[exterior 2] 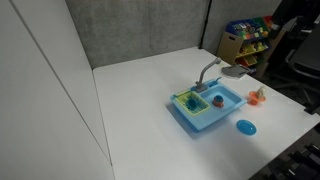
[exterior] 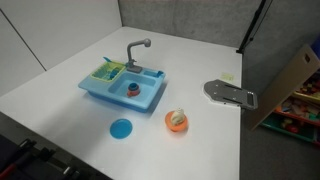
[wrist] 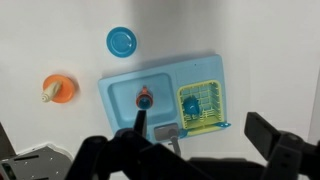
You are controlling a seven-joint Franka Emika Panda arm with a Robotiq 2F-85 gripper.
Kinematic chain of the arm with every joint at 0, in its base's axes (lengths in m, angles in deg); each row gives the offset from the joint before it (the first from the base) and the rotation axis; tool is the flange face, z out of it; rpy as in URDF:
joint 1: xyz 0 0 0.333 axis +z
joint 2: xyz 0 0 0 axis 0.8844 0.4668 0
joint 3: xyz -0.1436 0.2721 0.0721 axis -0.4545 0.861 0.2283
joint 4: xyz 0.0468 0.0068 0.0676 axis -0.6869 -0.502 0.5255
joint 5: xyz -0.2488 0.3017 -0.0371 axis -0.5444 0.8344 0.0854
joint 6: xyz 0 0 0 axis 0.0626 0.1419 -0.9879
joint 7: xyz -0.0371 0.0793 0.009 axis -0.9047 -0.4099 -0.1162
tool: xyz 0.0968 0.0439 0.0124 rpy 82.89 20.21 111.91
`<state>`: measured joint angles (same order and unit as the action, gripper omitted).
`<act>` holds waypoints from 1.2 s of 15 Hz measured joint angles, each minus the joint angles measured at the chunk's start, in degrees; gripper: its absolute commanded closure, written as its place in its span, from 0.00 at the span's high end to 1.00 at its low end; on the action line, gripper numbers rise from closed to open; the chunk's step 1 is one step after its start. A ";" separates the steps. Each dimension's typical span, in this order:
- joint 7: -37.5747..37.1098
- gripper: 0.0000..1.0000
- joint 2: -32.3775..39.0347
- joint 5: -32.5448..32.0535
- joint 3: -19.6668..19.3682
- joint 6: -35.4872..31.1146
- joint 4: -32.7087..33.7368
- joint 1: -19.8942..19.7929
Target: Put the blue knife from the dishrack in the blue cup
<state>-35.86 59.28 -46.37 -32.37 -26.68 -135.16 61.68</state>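
The green dishrack (wrist: 203, 105) sits in the end of the blue toy sink (wrist: 125, 100). A blue piece lies inside it (wrist: 191, 104), and a thin blue knife-like strip (wrist: 210, 126) lies along its edge. The reddish cup (wrist: 145, 98), blue inside, stands in the sink basin. Both exterior views show the rack (exterior: 106, 72) (exterior 2: 190, 102) and the cup (exterior: 132, 90) (exterior 2: 217, 101). My gripper (wrist: 200, 135) is open and empty, high above the rack's edge, with its fingers wide apart. It does not show in the first exterior view, but shows in the second.
A flat blue disc (exterior: 121, 128) and an orange bowl (exterior: 177, 121) lie on the white table in front of the sink. A grey faucet (exterior: 135, 50) rises behind the basin. A grey metal plate (exterior: 230, 93) lies near the table edge.
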 measured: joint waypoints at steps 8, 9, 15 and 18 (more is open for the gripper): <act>-5.85 1.00 12.39 -1.03 0.04 -0.03 6.97 -0.29; -6.29 1.00 14.02 -1.03 0.06 -0.06 8.03 -0.23; -9.22 1.00 22.91 -3.98 0.98 -0.06 15.00 1.68; -11.55 1.00 27.18 -7.08 1.53 -0.14 18.21 4.01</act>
<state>-47.42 86.46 -53.45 -30.84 -26.82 -116.95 65.69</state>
